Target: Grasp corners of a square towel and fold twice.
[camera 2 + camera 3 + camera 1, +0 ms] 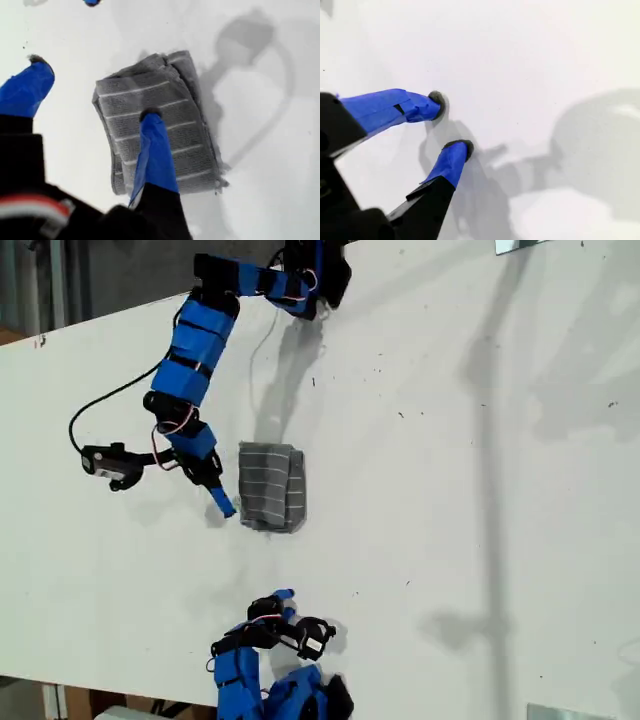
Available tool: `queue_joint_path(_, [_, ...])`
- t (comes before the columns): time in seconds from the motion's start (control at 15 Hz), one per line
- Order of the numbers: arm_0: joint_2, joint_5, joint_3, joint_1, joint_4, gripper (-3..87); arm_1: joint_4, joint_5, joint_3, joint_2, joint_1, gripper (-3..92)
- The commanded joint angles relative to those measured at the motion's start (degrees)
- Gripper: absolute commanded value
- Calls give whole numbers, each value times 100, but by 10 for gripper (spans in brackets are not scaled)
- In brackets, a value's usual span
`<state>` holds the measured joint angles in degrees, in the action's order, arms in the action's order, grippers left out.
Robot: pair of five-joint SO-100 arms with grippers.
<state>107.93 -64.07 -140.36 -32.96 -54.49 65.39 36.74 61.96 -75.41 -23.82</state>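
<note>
On the exterior view's left, our first end effector (222,502) is hanging well above the white table (450,490), just beside the towel (272,486). Its jaws are standing wide apart, holding nothing. In the first wrist view, one blue finger (155,150) is crossing in front of the towel (155,120), while the other finger (27,87) is sitting off to the side over bare table; neither tip is touching the cloth.

The towel is lying folded into a small, thick rectangle, its pale stripes running across its width. The edge facing the first end effector is looking straight and neat; the far edge, toward the exterior view's right, is showing stacked layers that are not quite lining up, with one corner (220,184) poking out slightly.

Lower in the exterior view, our second end effector (285,600) is resting well apart from the towel, jaws slightly apart and empty. The second wrist view is showing its fingertips (436,102) over plain table (545,75), with only shadows nearby.

To the exterior view's right of the towel, the table is stretching wide and open, marked only by small dark specks and long shadows.
</note>
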Motion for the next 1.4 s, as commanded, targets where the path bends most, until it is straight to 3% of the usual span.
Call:
queue_joint_path(0.0, [114,-9,18,-185,26,155,-229,413,2426,-2250,272,368])
queue_joint_path(0.27, [527,-105,-220,-193,26,155,-369,2900,6750,-4966,1529,355])
queue_joint_path(0.47, [3639,-835,-1951,519,378,170,-861,4315,8736,-7058,2654,424])
queue_joint_path(0.6, [6249,-1371,-2786,1230,-352,171,-861,4702,8886,-7339,3234,428])
queue_joint_path(0.67, [8411,-1644,-3155,1441,-1397,171,-870,4948,8956,-7550,3524,435])
queue_joint_path(0.73, [9114,-1907,-3085,1591,-2074,172,-905,5106,9097,-7875,3709,435])
queue_joint_path(0.87, [9114,-1925,-3041,1872,-1934,173,-519,5317,9598,-9035,3718,433])
queue_joint_path(1.0, [9114,-2153,-3393,1670,-2224,172,1529,5730,10274,-11364,3322,398])
queue_joint_path(1.13, [9097,-1890,-3727,1679,-2188,171,1679,5678,10151,-11338,3410,353])
queue_joint_path(1.2, [9105,-1951,-3753,1749,-2171,128,1679,5713,10151,-11320,3419,329])
queue_joint_path(1.33, [9105,-712,-3797,1767,-2101,87,1679,5678,10151,-11320,4166,302])
